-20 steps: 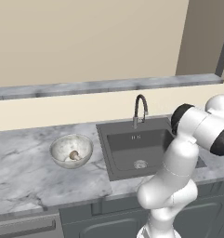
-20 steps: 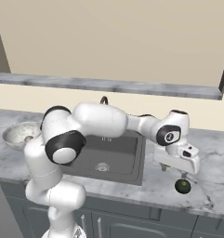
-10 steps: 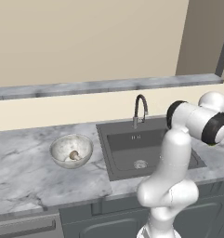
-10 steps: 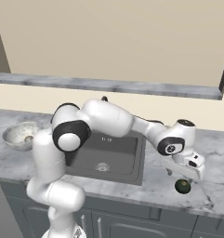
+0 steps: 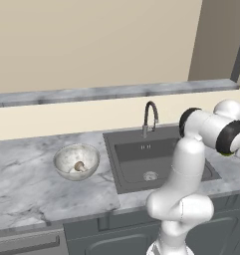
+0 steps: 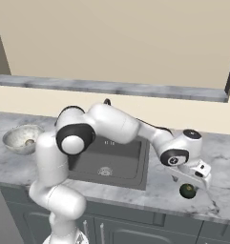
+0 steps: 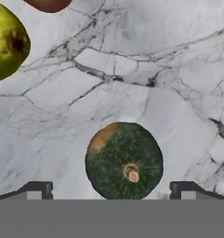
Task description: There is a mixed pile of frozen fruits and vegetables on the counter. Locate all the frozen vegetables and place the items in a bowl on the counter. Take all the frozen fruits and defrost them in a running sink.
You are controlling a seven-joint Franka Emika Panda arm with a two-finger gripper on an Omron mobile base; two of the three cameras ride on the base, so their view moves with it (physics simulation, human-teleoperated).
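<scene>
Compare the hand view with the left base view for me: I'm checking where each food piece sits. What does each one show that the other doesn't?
Hand view alone: the dark green squash lying on the marble between the open gripper tips, a yellow-green fruit and the edge of a reddish fruit beyond it. Left base view alone: the bowl holding the tan mushroom, and the sink with its faucet. Both share the marble counter.

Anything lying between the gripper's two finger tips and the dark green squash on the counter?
Nothing: in the hand view the squash sits centred between the open gripper tips, with bare marble counter around it.
</scene>
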